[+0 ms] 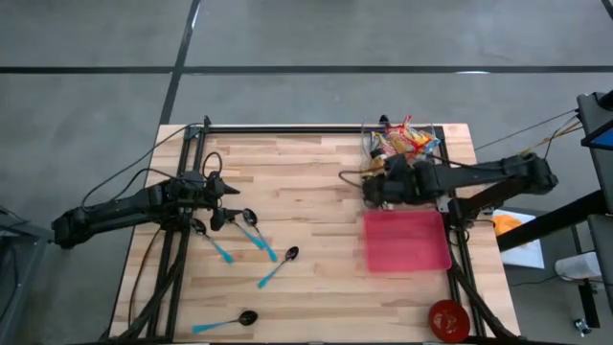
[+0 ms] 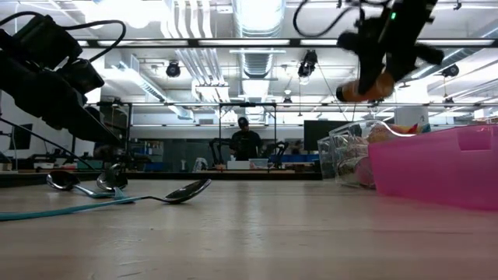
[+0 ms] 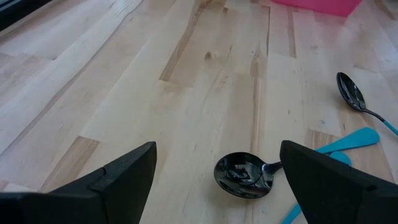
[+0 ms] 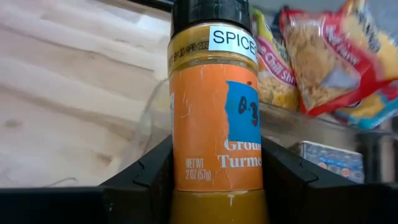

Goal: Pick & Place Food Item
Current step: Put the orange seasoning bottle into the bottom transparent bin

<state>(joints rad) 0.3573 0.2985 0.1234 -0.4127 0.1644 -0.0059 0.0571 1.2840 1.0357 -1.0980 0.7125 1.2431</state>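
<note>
My right hand (image 2: pixel 366 87) grips the spice jar (image 4: pixel 216 106) up off the tabletop (image 1: pixel 306 192) beside the food bin (image 1: pixel 406 141), so I should carry it level over the pink tray (image 1: pixel 406 241) and lower gently, while my left hand (image 3: pixel 214 177) waits wide open over the spoons (image 1: pixel 251 225).

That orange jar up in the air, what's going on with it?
The right gripper is shut on a spice jar and holds it above the table, between a clear bin of snack packets and a pink tray. It has not been set down yet. The left gripper is open, low over the wooden table among several black spoons with blue handles, holding nothing.
</note>
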